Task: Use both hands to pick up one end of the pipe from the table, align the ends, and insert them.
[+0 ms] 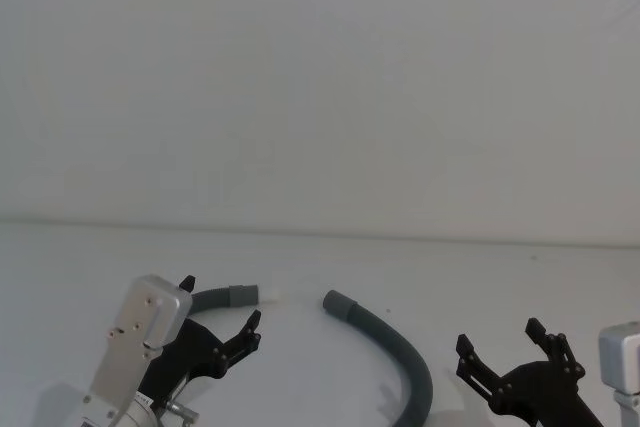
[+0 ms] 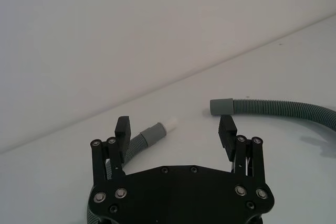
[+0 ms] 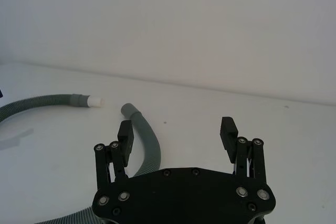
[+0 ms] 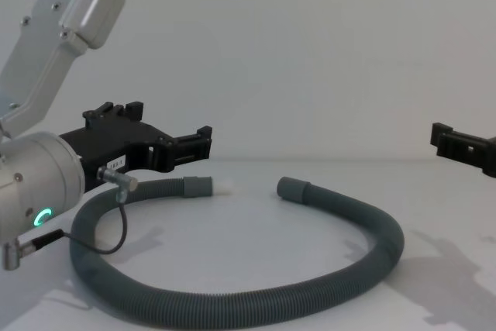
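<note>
The pipe (image 4: 232,300), a dark grey corrugated hose, lies in a loop on the white table (image 1: 420,267). Its spigot end (image 1: 240,294) has a white tip (image 2: 170,126). The plain hollow end (image 1: 338,302) lies a short gap to its right. My left gripper (image 1: 220,305) hovers open well above the table, on the near side of the spigot end (image 2: 155,132), holding nothing. My right gripper (image 1: 500,337) is open and empty, right of the hose's curve. In the right wrist view the hose (image 3: 149,148) passes beside one of its fingers (image 3: 126,132), with the plain end (image 3: 128,109) ahead.
A pale wall (image 1: 320,77) rises behind the table's far edge. A thin black cable (image 4: 116,238) hangs from my left arm over the hose. Bare table lies beyond both hose ends.
</note>
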`<state>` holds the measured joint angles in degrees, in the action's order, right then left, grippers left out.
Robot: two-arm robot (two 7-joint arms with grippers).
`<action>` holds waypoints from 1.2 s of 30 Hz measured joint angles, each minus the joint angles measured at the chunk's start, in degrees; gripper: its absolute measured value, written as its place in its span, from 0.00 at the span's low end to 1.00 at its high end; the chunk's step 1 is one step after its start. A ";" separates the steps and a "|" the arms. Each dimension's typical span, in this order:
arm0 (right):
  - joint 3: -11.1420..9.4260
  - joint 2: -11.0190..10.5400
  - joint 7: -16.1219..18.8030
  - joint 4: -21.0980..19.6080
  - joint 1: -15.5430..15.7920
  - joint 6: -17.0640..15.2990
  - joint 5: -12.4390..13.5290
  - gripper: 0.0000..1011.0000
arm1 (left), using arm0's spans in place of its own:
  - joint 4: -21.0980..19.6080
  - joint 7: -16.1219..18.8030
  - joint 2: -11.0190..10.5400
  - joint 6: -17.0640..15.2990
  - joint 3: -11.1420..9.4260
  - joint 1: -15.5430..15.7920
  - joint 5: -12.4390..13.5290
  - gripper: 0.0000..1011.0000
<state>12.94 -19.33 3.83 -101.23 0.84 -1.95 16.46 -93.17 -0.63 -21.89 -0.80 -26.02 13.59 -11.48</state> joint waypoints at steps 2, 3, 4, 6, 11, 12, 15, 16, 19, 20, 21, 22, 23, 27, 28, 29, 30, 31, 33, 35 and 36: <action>0.00 0.00 0.00 0.00 0.00 0.00 0.00 1.00 | 0.00 0.00 0.00 0.00 0.00 0.00 0.00 0.99; 0.00 0.00 0.00 0.00 0.00 0.00 0.00 1.00 | 0.00 0.00 0.00 0.00 0.00 0.00 0.00 0.99; 0.00 0.00 0.00 0.00 0.00 0.00 0.00 1.00 | 0.00 0.00 0.00 0.00 0.00 0.00 0.00 0.99; 0.00 0.00 0.00 0.00 0.00 0.00 0.00 1.00 | 0.00 0.01 0.00 0.00 0.00 0.00 0.00 0.99; 0.00 0.00 0.00 0.00 0.00 0.00 0.00 1.00 | 0.00 0.00 0.02 0.00 0.02 -0.01 0.00 0.99; 0.00 0.00 0.00 0.00 0.00 0.00 0.00 1.00 | 0.00 -0.02 0.04 -0.04 0.05 -0.03 -0.04 0.99; 0.00 0.00 0.00 0.00 0.00 0.00 0.00 1.00 | 0.00 -0.20 0.12 -0.46 0.21 -0.05 -0.28 0.99; 0.00 0.00 0.00 0.00 0.00 0.00 0.00 1.00 | 0.00 -0.29 0.15 -0.64 0.26 -0.05 -0.40 0.99; 0.00 0.00 0.00 0.00 0.00 0.00 0.00 1.00 | -0.01 -0.74 0.27 -1.59 0.56 -0.06 -1.16 0.99; 0.00 0.00 0.00 0.00 0.00 0.00 0.00 1.00 | -0.01 -0.92 0.30 -2.00 0.64 -0.06 -1.39 0.99; 0.00 0.00 0.00 0.00 0.00 0.00 0.00 1.00 | -0.05 -1.20 0.37 -2.68 0.88 -0.04 -1.87 0.99; 0.00 0.00 0.00 0.00 0.00 0.00 0.00 1.00 | -0.08 -1.39 0.39 -3.19 0.99 -0.03 -2.20 0.99; 0.00 0.00 0.00 0.00 0.00 0.00 0.00 1.00 | -0.11 -1.52 0.41 -3.58 1.10 -0.01 -2.45 0.99; 0.00 0.00 0.00 0.00 0.00 0.00 0.00 1.00 | -0.18 -2.27 0.53 -5.88 1.83 0.21 -3.86 0.99; 0.00 0.00 0.00 0.00 0.00 0.00 0.00 1.00 | -0.19 -2.60 0.56 -6.98 2.11 0.39 -4.52 0.99; 0.00 0.00 0.00 0.00 0.00 0.00 0.00 1.00 | -0.19 -2.72 0.57 -7.42 2.30 0.48 -4.77 0.99; 0.00 0.00 0.00 0.00 0.00 0.00 0.00 1.00 | -0.19 -2.99 0.59 -8.48 2.58 0.70 -5.30 0.99; 0.00 0.00 0.00 0.00 0.00 0.00 0.00 1.00 | -0.19 -3.09 0.59 -8.92 2.72 0.80 -5.51 0.99; 0.00 0.00 0.00 0.00 0.00 0.00 0.00 1.00 | -0.19 -3.27 0.60 -9.78 2.96 1.01 -5.89 0.99; 0.00 0.00 0.00 0.00 0.00 0.00 0.00 1.00 | -0.18 -3.51 0.62 -11.13 3.38 1.38 -6.40 0.99; 0.00 0.00 0.00 0.00 0.00 0.00 0.00 1.00 | -0.17 -3.55 0.62 -11.40 3.50 1.49 -6.50 0.99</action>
<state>12.94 -19.33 3.83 -101.23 0.84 -1.95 16.46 -93.34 -4.18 -21.27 -12.20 -22.53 15.07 -17.98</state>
